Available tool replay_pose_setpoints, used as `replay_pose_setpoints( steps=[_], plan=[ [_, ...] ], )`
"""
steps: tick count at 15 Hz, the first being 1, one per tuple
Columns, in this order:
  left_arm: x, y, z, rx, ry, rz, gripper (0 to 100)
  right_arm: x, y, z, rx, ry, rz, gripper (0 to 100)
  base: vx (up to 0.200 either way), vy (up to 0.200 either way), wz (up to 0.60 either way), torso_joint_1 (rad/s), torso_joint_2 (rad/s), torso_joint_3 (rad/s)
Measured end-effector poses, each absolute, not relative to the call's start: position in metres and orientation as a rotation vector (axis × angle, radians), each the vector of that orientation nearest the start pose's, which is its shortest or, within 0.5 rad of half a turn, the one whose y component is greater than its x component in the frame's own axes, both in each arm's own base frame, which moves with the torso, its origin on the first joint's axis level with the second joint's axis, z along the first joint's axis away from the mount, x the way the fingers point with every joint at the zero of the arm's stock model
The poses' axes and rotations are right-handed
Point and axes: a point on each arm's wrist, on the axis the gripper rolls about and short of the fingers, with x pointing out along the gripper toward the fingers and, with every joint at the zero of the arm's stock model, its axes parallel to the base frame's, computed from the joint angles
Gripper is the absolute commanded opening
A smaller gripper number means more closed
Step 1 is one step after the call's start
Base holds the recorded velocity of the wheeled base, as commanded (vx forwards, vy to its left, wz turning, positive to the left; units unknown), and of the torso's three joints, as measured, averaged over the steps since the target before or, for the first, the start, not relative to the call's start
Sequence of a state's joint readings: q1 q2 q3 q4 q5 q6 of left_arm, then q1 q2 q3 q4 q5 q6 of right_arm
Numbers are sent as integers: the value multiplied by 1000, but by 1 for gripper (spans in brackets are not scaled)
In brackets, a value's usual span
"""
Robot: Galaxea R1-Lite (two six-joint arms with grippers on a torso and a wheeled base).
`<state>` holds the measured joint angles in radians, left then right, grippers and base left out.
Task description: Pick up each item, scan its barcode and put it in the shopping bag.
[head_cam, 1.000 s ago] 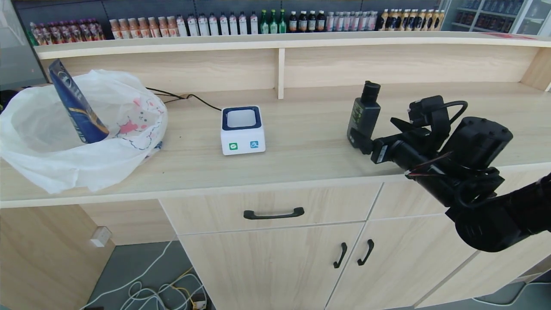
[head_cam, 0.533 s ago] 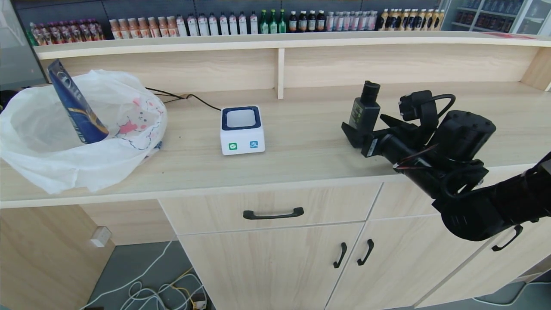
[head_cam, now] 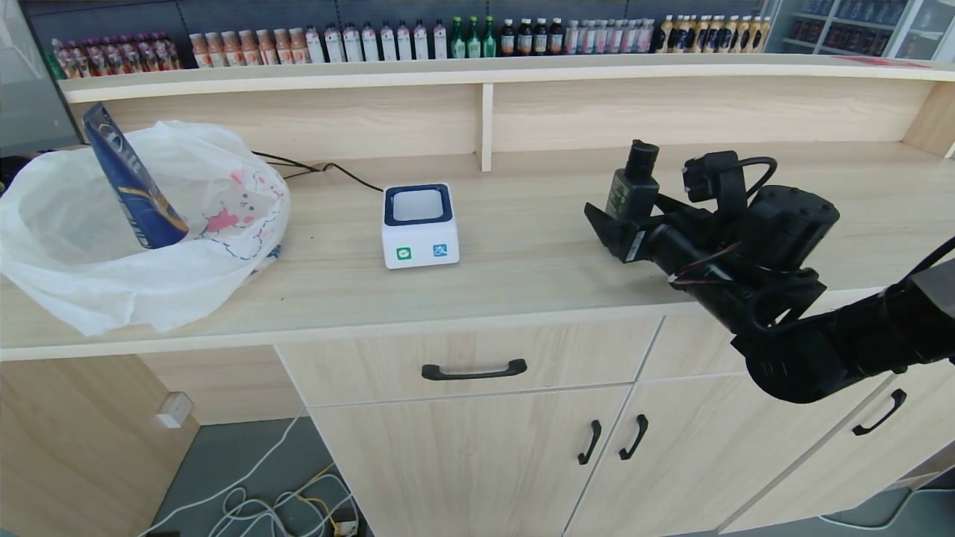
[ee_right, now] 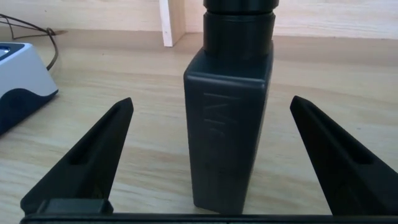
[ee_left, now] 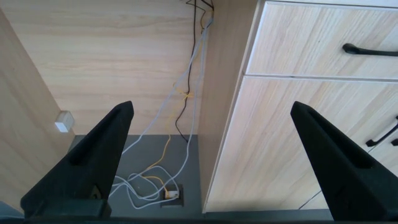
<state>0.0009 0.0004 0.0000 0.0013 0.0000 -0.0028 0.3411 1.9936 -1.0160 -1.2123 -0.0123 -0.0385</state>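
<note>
On my pale wooden counter, the white plastic shopping bag at the left already holds a tall blue packet. The white-and-blue box scanner sits mid-counter. The dark square plastic bottle stands upright at the right. Over the last second my right gripper has slid forward, jaws apart, and now straddles the bottle without gripping, so I'd close next. The left gripper hangs low by the cupboards, jaws apart.

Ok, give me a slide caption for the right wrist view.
Open right gripper flanks an upright dark bottle on the wooden counter.
</note>
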Motion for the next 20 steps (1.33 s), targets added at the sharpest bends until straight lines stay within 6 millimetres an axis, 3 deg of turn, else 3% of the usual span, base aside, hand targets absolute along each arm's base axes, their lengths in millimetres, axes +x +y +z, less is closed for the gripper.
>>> replay_pose_setpoints(
  steps=[20],
  plan=[
    [-23, 0, 75, -3, 2, 1, 100, 380, 132, 197, 48, -258, 330, 100, 0, 0, 0, 0, 0, 0]
  ],
)
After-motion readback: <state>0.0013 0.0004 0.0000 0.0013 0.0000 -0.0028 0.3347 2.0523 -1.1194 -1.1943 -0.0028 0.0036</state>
